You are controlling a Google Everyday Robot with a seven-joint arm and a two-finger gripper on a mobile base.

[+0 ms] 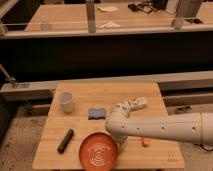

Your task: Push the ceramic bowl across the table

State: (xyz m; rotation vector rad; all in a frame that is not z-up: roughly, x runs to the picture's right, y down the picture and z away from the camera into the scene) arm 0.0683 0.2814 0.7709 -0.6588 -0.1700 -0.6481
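Camera view: we see the gripper (121, 142) down beside the orange bowl's (99, 153) right rim on the table (107, 93); whether it is apart or together we cannot tell.

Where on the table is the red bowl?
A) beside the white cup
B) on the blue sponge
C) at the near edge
C: the red bowl lies at the near edge of the table; the gripper is beside the bowl's right rim.
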